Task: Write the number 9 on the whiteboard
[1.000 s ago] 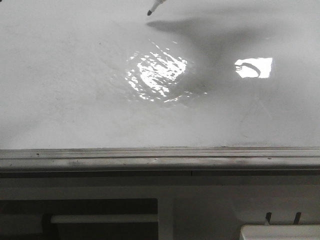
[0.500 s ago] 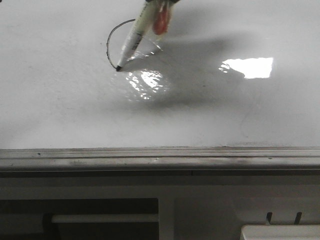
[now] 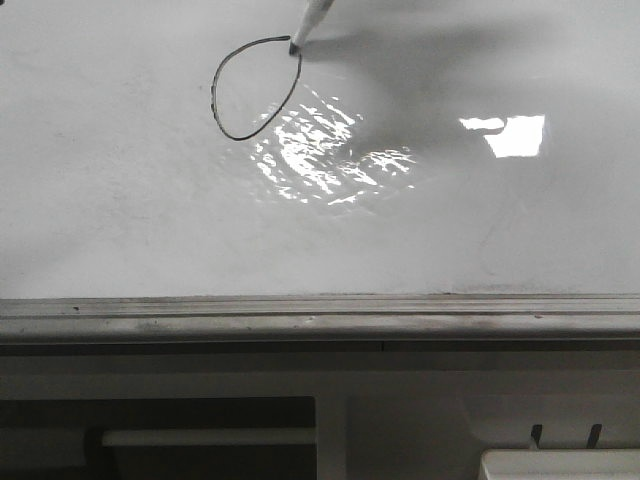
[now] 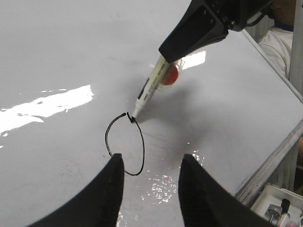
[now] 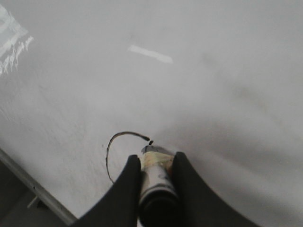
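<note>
The whiteboard lies flat and glossy in front of me. On it is a thin black oval loop, the only drawn part of the number 9 that shows; it also appears in the left wrist view. My right gripper is shut on a white marker. The marker's tip touches the board at the loop's far right end. My left gripper hovers open above the board, to the left of the loop, holding nothing.
A grey metal edge rail runs along the board's near side. Bright glare patches sit right of the loop. A white tray is below the rail, and a bin with pens lies beyond the board's edge.
Earlier the board was blank under the marker. The marker then swept down the left side and back up the right, closing the oval; its tip is back at the top.
</note>
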Robot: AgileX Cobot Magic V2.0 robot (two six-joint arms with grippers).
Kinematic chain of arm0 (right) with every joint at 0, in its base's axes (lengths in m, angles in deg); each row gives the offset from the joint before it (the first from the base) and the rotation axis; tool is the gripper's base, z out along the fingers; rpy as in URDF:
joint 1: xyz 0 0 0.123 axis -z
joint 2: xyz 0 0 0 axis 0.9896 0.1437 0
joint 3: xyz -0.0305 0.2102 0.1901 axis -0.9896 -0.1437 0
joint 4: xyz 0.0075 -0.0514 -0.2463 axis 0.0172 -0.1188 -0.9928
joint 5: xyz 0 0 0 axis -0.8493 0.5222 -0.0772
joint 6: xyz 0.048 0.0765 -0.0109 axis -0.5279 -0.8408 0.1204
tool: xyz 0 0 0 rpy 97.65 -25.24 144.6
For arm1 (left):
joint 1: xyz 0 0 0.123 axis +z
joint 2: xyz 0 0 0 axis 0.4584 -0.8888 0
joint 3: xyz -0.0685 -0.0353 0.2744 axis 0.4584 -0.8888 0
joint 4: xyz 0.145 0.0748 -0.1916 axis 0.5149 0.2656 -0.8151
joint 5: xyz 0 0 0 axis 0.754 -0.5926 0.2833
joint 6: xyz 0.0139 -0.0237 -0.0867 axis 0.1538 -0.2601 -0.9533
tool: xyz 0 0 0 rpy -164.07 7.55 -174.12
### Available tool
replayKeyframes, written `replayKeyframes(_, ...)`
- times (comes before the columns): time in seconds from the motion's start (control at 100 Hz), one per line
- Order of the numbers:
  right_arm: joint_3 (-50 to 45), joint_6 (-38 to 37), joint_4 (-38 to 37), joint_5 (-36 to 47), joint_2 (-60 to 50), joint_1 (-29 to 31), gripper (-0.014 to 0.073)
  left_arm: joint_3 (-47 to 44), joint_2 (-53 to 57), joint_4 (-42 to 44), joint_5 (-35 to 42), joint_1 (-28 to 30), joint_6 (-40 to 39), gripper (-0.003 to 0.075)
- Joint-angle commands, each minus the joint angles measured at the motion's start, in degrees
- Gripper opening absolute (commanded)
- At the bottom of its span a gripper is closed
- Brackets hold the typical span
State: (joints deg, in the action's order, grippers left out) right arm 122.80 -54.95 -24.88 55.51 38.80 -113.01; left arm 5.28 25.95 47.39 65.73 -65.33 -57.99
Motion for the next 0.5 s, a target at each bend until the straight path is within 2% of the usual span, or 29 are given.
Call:
replayKeyframes(0.0, -1.2, -1.0, 0.1, 0.2, -0.9, 0.1, -0.005, 1.6, 0.3, -1.3, 3.7, -0.2, -0.5, 0.0262)
replayKeyframes(0.18, -10.3, -2.0, 2.5, 2.0, -1.7, -3.2, -0.005, 1.6, 0.3, -1.1, 3.2, -0.2, -0.5, 0.0262)
replayKeyframes(0.31, -10.1, -2.0, 3.5, 4.4, -2.6, -6.3, -0.0051, 1.6, 0.3, -0.4, 3.2, -0.2, -0.5, 0.0262)
replayKeyframes(0.49, -8.2, -2.0, 4.6, 4.4, -4.1, -11.3, -0.005, 1.6, -3.2, 7.8, 3.2, -1.7, -1.7, 0.0262)
